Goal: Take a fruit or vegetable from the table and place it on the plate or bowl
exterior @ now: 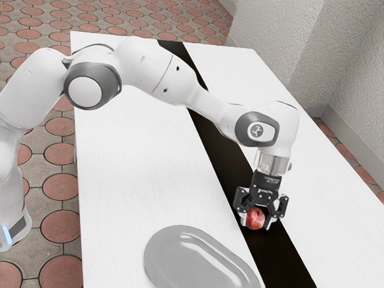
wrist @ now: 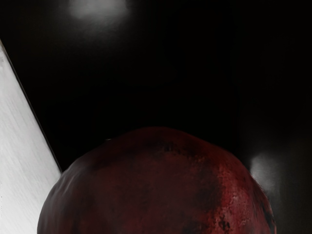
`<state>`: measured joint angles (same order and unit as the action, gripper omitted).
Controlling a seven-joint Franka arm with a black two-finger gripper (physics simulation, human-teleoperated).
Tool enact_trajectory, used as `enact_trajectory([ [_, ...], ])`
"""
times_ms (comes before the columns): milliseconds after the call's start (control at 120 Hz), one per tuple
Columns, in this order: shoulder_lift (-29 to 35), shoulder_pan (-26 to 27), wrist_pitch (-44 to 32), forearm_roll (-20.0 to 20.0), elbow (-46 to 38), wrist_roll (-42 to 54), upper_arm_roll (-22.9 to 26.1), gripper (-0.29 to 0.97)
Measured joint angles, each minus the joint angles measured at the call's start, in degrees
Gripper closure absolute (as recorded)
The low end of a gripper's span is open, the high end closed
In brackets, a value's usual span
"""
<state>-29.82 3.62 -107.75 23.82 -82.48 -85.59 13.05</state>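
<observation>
On the dark strip (exterior: 223, 165) running down the middle of the white table (exterior: 132, 156), the gripper (exterior: 258, 221) is standing vertically over a red fruit (exterior: 257, 218), fingers pointing straight down. The jaws are sitting at a wide setting, one on each flank of the fruit, and both are appearing to touch it, so I am recording them as holding the fruit. The fruit is sitting low against the strip; whether it is resting on the surface or riding just clear of it cannot be told. Seen from the wrist camera, the fruit (wrist: 156, 190) is lying directly under the hand, centred, with the strip behind it and the white table top beside it. This centring is consistent with a grip across the widest part (the sensible choice on a round, rolling body).

The grey plate (exterior: 157, 245) is lying near the fruit, towards the exterior view's left and closer to the camera, flat on the white surface. The arm (exterior: 180, 84) is reaching in from the exterior view's upper left.

Judgement: the grasp step is in hand; lift and transfer to the plate are not yet done. Risk: a smooth round fruit may be slipping if the pinch is off-centre.
</observation>
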Motion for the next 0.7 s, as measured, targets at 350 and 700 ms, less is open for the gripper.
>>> enact_trajectory([
  [350,10.2,3.1,0.1,0.4,-5.3,1.6,-2.2,0.33],
  [700,34.3,19.9,-0.6,-3.6,-25.4,-5.8,-2.4,0.34],
])
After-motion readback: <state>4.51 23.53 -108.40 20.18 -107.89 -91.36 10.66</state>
